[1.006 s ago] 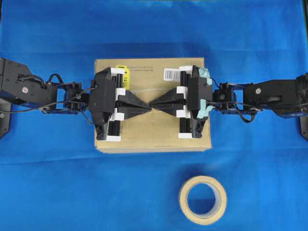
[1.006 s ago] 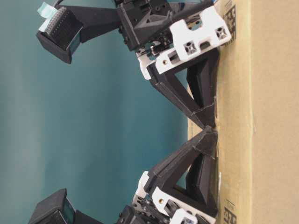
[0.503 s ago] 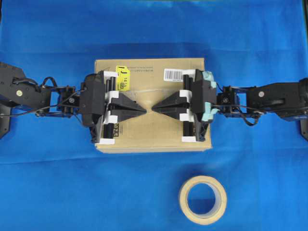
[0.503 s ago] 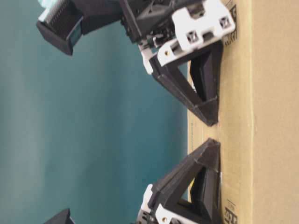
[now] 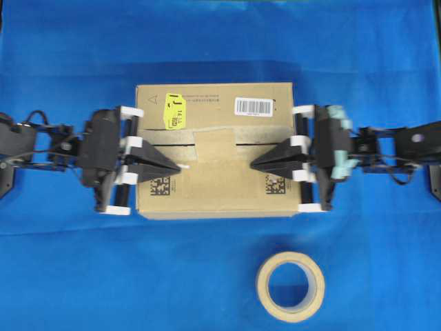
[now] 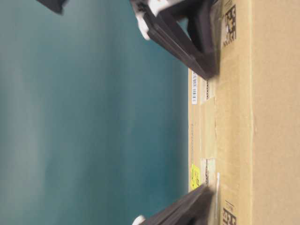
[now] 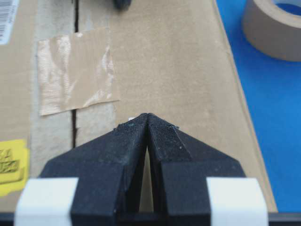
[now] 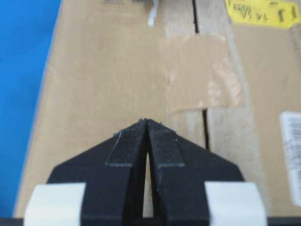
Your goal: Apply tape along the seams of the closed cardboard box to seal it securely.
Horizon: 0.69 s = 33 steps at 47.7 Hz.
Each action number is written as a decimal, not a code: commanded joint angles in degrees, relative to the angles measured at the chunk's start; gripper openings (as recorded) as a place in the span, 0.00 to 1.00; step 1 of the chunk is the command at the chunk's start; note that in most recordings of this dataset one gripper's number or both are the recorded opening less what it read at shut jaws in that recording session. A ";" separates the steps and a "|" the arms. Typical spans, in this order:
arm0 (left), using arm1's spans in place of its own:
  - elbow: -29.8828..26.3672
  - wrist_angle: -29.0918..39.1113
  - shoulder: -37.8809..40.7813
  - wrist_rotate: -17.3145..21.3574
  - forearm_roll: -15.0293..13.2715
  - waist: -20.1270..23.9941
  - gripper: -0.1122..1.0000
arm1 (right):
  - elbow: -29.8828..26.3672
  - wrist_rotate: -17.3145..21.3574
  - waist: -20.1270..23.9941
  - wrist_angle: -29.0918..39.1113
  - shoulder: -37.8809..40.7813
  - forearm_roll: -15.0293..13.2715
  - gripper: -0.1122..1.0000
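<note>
Cardboard box sits mid-desk on the blue cloth, flaps closed; a square patch of tape lies across the seam near its middle, touching both flaps.

Left to right:

- Left tool — jaws pressed together, holding nothing, tip low over the box's left end, just below the seam line. Whether it touches the card cannot be told.
- Tape, from the left wrist view: glossy wrinkles show on the patch, so it is likely not bedded flat everywhere.
- Right tool — likewise closed and empty, tip over the right half of the top, near the tape but apart from it.

Step in hand, as judged: pressing the patch down and clearing off. To do it well, stroke from the patch centre outward along the seam with a flat closed tip, light pressure, so the flaps do not sink. One patch leaves most of the seam uncovered; further pieces from the roll, lying well apart in front of the box, appear needed.

Writing: yellow sticker bears a "J" and digits starting "14" — rest illegible. White barcode label, numbers too small. Two square codes on the top. A faint printed line along the far edge cannot be read.
</note>
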 commanded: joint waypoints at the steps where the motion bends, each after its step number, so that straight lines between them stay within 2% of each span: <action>1: 0.26 2.90 -5.27 0.09 0.09 0.18 0.10 | 0.53 -0.18 0.18 0.97 -5.54 0.18 0.10; 9: 3.25 7.73 -15.03 -0.35 0.09 0.18 0.10 | 2.81 -0.44 0.18 5.80 -15.29 0.09 0.10; 21: 9.40 11.60 -30.85 -3.34 0.09 0.79 0.10 | 6.94 -0.62 0.18 13.45 -28.21 0.00 0.10; 33: 12.92 18.98 -42.36 -4.13 0.09 0.88 0.10 | 12.22 -0.62 0.09 21.53 -39.64 -0.26 0.10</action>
